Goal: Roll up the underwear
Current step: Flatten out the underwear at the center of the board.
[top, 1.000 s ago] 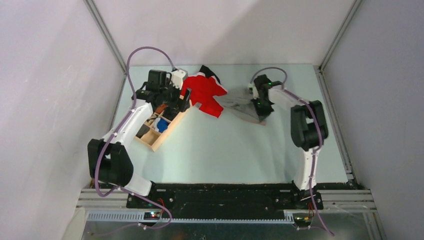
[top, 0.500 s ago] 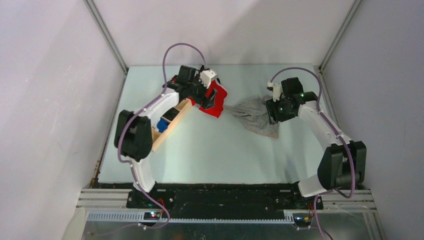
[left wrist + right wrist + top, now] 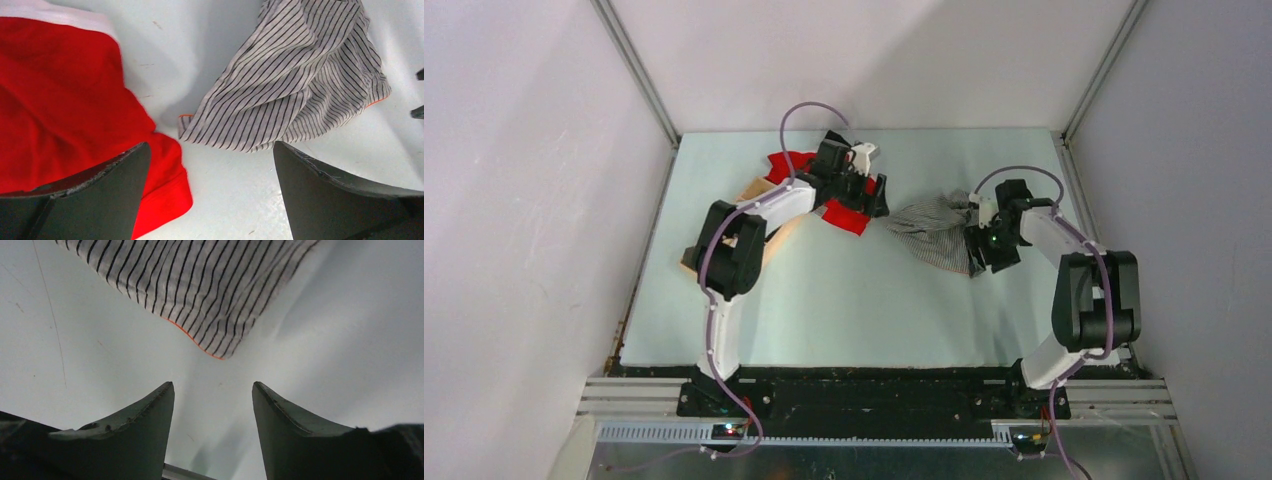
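The underwear (image 3: pixel 936 232), grey-and-white striped with a thin orange hem, lies crumpled on the table's back middle; it fills the upper part of the left wrist view (image 3: pixel 295 85) and the top of the right wrist view (image 3: pixel 200 285). My left gripper (image 3: pixel 879 195) hovers just left of it, open wide, over the gap between the red cloth and the stripes (image 3: pixel 210 145). At the garment's right end my right gripper (image 3: pixel 986 250) stands open (image 3: pixel 212 385), its fingers apart from the hem, with nothing between them.
A bright red cloth (image 3: pixel 844 205) lies bunched left of the underwear, under my left arm (image 3: pixel 65 100). A wooden compartment box (image 3: pixel 759 225) sits behind that arm. Metal frame rails run along the table's right edge (image 3: pixel 1092 230).
My right gripper has opened and let go of the underwear, which now lies on the table. My left arm has swung right, from the box across the red cloth toward the stripes.
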Robot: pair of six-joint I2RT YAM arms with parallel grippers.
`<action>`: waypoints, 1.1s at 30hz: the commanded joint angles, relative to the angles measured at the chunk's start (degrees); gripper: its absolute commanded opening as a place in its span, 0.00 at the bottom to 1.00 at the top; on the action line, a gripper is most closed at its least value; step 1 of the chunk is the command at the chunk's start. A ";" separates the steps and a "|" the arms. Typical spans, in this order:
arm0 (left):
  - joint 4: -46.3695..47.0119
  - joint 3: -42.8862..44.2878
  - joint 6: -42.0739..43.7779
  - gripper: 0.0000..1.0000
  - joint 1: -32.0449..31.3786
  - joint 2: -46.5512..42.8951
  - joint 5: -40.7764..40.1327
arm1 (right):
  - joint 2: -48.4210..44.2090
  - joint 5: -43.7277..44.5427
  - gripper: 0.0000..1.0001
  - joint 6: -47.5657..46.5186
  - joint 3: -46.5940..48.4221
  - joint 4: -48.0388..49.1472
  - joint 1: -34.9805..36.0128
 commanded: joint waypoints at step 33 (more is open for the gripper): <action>-38.77 10.93 12.86 0.00 -1.73 -4.77 5.01 | -3.07 -8.95 0.00 0.76 7.89 -3.08 0.66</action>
